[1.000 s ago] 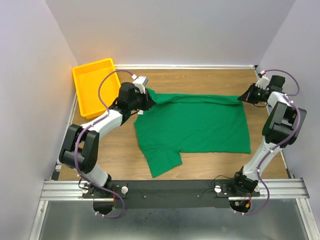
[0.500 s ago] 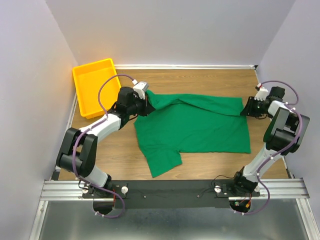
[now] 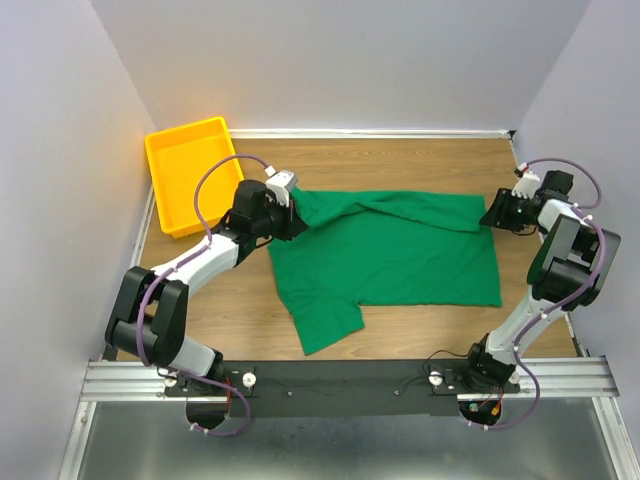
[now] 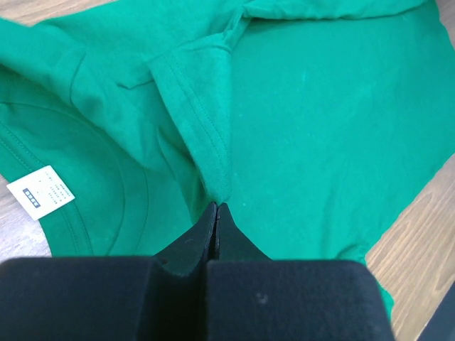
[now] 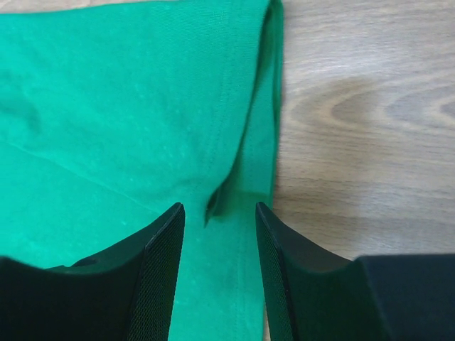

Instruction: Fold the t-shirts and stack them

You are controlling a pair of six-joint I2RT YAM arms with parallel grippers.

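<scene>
Left tool (image 4: 217, 208) tight on t-shirt (image 3: 400, 250) fold, grip point hidden; right tool (image 5: 217, 210) wide astride its edge.

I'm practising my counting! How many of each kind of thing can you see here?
green t-shirt: 1
yellow bin: 1
robot grippers: 2 (left gripper, right gripper)
Total: 4

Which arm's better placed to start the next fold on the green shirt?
Left, likely: the left gripper is shut on the t-shirt, pinching a hem near the neck tag. The right gripper is open over the far right corner, holding nothing.
</scene>
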